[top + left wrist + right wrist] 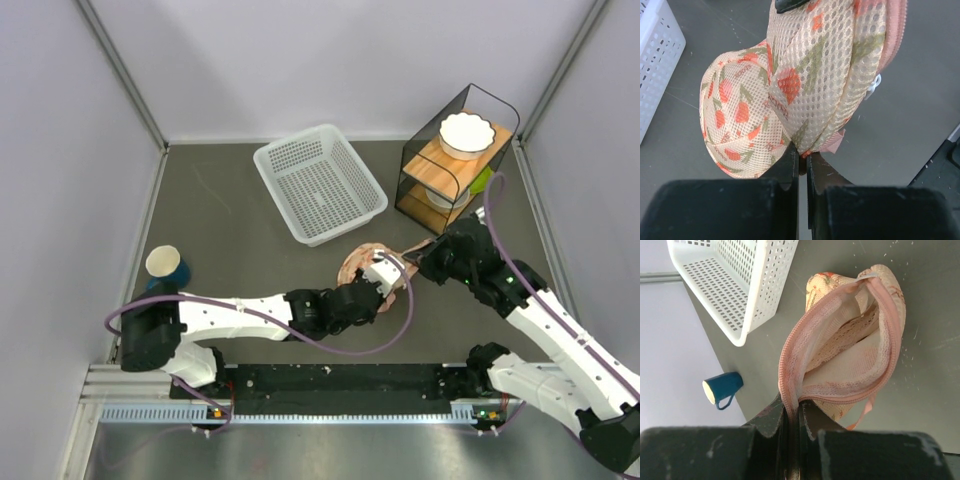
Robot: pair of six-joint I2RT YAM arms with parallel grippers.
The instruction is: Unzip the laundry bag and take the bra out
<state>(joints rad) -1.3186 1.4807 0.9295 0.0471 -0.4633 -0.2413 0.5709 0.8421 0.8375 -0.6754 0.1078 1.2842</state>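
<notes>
Laundry bag (372,266) is at the centre of the top view, between the two grippers, zip open. In the right wrist view the pink zipper trim gapes in a long loop. Inside the opening is pale cream fabric with lace edging (850,340). Can't tell if that's the bra or the bag's own lining.

Left gripper (802,159): jaws closed, pinching the bag's lower seam where its two lobes meet.
Right gripper (792,415): jaws closed on the pink zipper trim at the bottom end of the opening.

Containers:
- 1 white basket (320,185), upper centre of the top view. Rectangular perforated plastic, hole-grid floor in plain sight.
- 1 cup (165,265), left side, standing. Blue outside, cream inside, with a handle.
- 1 black wire rack (440,158), upper right, with two wooden shelves. 1 white scalloped bowl (467,133) sits on the top shelf. The lower shelf holds something green (483,181) and something white, both too hidden to name.

Materials: the bag is soft open-weave mesh, beige with red-orange flower and green leaf prints. It has two rounded lobes and is creased at the waist. A small white tab (874,87) sits at its right edge. Table (230,230) is dark grey and matte.
</notes>
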